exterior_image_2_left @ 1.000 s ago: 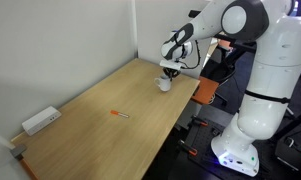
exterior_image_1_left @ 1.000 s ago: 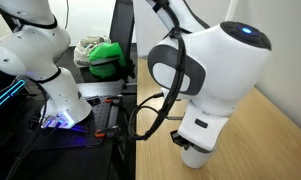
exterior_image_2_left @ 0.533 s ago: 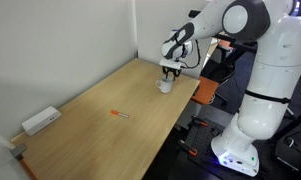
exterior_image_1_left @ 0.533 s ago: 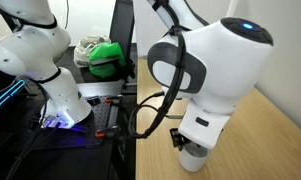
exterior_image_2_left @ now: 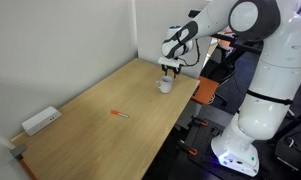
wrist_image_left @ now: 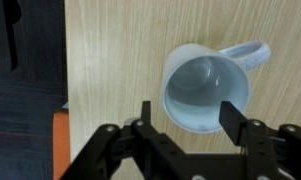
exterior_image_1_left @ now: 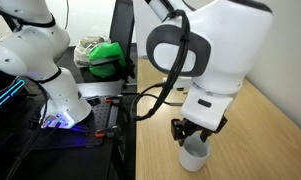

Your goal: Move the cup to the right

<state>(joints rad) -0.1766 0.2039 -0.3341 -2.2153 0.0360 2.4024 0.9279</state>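
The cup (wrist_image_left: 205,88) is a small white mug standing upright on the wooden table, its handle (wrist_image_left: 252,55) pointing to the upper right in the wrist view. In both exterior views the cup (exterior_image_1_left: 194,155) (exterior_image_2_left: 165,85) sits near the table's edge. My gripper (wrist_image_left: 190,118) hangs just above it with its jaws apart and nothing held between them. Seen from an exterior view, the gripper (exterior_image_1_left: 193,133) is clear of the cup's rim. My gripper (exterior_image_2_left: 169,69) points straight down.
A thin orange-red pen (exterior_image_2_left: 119,116) lies mid-table, and a white boxy block (exterior_image_2_left: 40,121) sits at the far corner. The table edge (wrist_image_left: 66,70) runs close beside the cup. My own base (exterior_image_1_left: 52,75) and a green object (exterior_image_1_left: 108,57) stand off the table.
The jaws have gone from shut on the cup to apart, letting it go. The gripper has risen a little above the cup, which stays on the table.
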